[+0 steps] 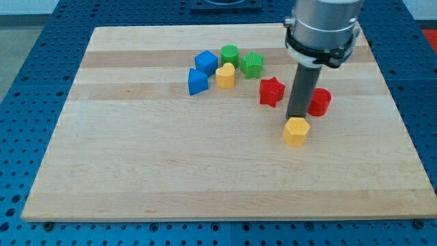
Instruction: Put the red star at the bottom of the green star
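Note:
The red star (271, 91) lies on the wooden board (171, 164), right of centre. The green star (252, 64) sits up and to the left of it, a short gap apart. My tip (297, 120) stands just right of the red star, just behind a yellow hexagonal block (295, 131), with a red cylinder (319, 102) just to the tip's right, partly hidden by the rod.
A green cylinder (230, 55) sits left of the green star. A yellow heart-shaped block (225, 76) lies below it. Two blue blocks (205, 62) (197, 82) lie further left. The board rests on a blue perforated table (41, 68).

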